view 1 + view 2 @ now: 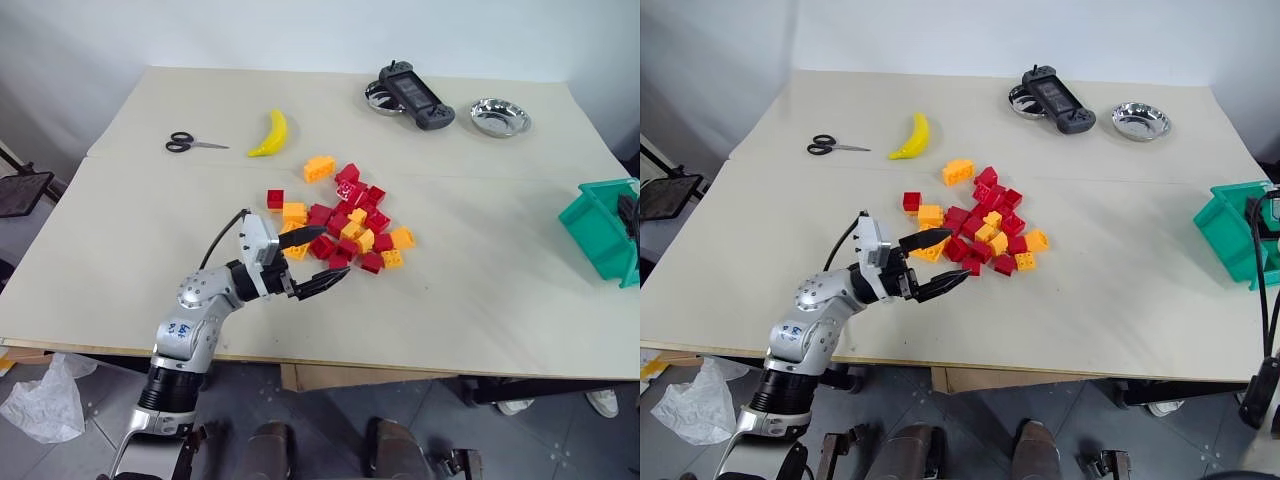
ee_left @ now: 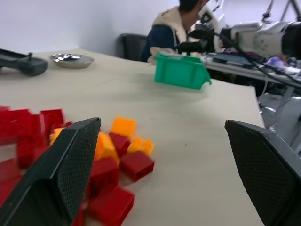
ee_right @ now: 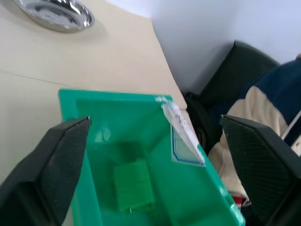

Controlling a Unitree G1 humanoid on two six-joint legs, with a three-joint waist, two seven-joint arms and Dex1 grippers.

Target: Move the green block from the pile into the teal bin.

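The green block lies on the floor of the teal bin, which stands at the table's right edge. My right gripper hangs over the bin, open, with nothing between its fingers. The pile of red and orange-yellow bricks sits at mid-table. My left gripper is open at the pile's near-left edge, its fingers level well above the table and spread around empty space beside the nearest bricks.
A banana and scissors lie at the back left. A black handheld controller rests on one steel bowl, and another steel bowl stands at the back right. A person sits beyond the bin's side of the table.
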